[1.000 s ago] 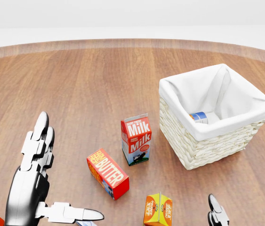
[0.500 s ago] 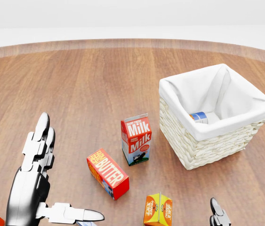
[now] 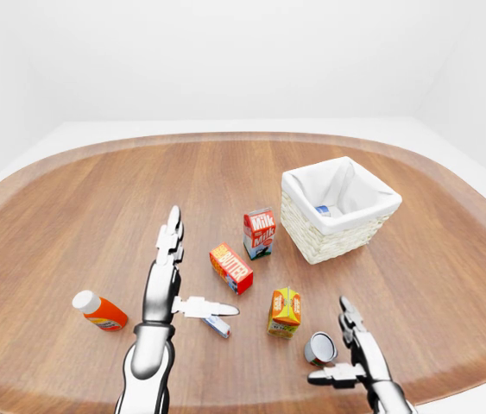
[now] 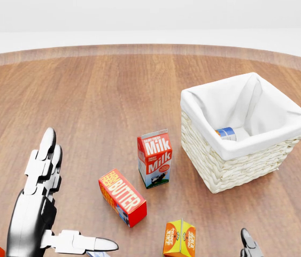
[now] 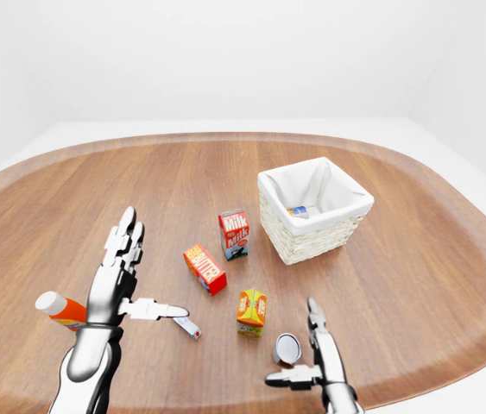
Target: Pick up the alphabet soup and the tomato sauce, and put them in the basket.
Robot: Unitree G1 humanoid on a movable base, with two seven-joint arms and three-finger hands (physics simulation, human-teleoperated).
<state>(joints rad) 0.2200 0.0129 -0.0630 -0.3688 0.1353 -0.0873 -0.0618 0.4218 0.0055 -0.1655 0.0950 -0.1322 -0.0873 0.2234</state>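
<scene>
The wicker basket [image 4: 236,166] with a white liner stands at the right of the head view. A can with a blue and white label [image 4: 226,133] lies inside it. A second can [image 3: 320,348] lies on its side near the bottom of the left-eye view, metal end toward me. My right hand [image 3: 336,345] is open just right of this can, fingers up and thumb reaching left below it, not closed round it. My left hand [image 3: 192,272] is open over the table at lower left, fingers straight and thumb out to the right, holding nothing.
A milk carton [image 4: 154,158] stands left of the basket, with a red butter box [image 4: 122,197] and an orange juice carton [image 4: 179,239] below it. A red bottle with a white cap [image 3: 100,311] lies left of my left arm. A small flat packet [image 3: 217,325] lies under the left thumb.
In the head view the right hand's fingertip has sunk lower at the bottom edge. The left hand and the objects have not moved.
</scene>
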